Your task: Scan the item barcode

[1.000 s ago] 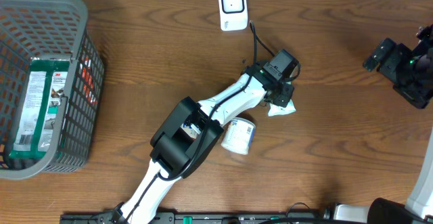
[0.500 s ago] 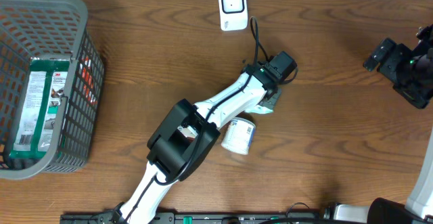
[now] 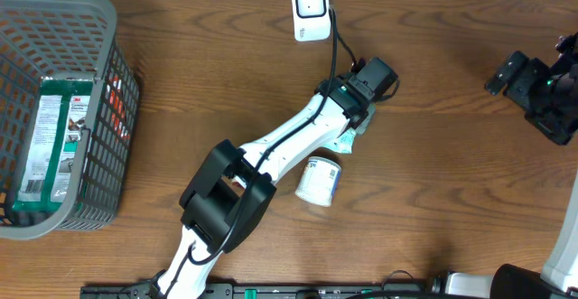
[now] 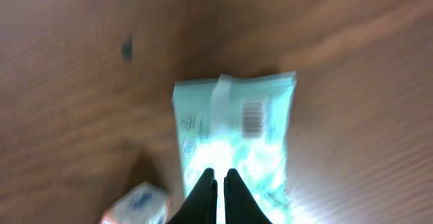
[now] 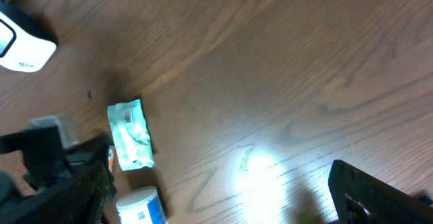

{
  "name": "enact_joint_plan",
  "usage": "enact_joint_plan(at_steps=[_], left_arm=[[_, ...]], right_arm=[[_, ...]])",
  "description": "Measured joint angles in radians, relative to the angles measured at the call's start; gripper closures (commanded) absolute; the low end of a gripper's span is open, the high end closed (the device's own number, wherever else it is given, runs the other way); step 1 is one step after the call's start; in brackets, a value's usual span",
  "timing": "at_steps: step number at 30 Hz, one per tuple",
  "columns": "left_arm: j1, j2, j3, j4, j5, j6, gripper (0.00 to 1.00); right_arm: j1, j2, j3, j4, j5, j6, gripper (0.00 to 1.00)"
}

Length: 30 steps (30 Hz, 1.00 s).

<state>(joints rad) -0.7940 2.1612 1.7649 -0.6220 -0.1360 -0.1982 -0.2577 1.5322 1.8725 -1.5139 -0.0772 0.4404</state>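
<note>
My left gripper (image 3: 354, 124) is shut on nothing, above a teal and white packet (image 4: 233, 136). The packet lies on the wooden table, and its barcode (image 4: 254, 118) faces my wrist camera. From overhead only a teal sliver of the packet (image 3: 346, 141) shows under the wrist. The white scanner (image 3: 309, 10) stands at the table's back edge, a short way beyond the gripper. The right wrist view shows the packet (image 5: 130, 136) and the scanner (image 5: 20, 45) too. My right gripper (image 3: 510, 75) hangs open at the far right with nothing in it.
A white can with a blue label (image 3: 319, 181) lies on its side just in front of the left arm. A grey basket (image 3: 108, 28) at the left holds a green box (image 3: 54, 136). The left arm's black cable (image 3: 336, 51) loops up toward the scanner.
The left arm has swung up and back toward the scanner, leaving the packet on the table near the can. The right arm has not moved.
</note>
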Motion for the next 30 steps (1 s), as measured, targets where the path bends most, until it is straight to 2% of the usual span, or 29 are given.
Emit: enact_joint_plan(at_steps=[10, 22, 30], left_arm=[[0.0, 0.019, -0.003, 0.151, 0.085, -0.011, 0.93], [0.001, 0.13, -0.023, 0.179, 0.095, -0.053, 0.92], [0.019, 0.134, -0.023, 0.184, 0.051, -0.109, 0.93]], right_arm=[[0.0, 0.0, 0.0, 0.0, 0.0, 0.0, 0.01], [0.0, 0.0, 0.0, 0.0, 0.0, 0.0, 0.01], [0.0, 0.0, 0.0, 0.0, 0.0, 0.0, 0.01]])
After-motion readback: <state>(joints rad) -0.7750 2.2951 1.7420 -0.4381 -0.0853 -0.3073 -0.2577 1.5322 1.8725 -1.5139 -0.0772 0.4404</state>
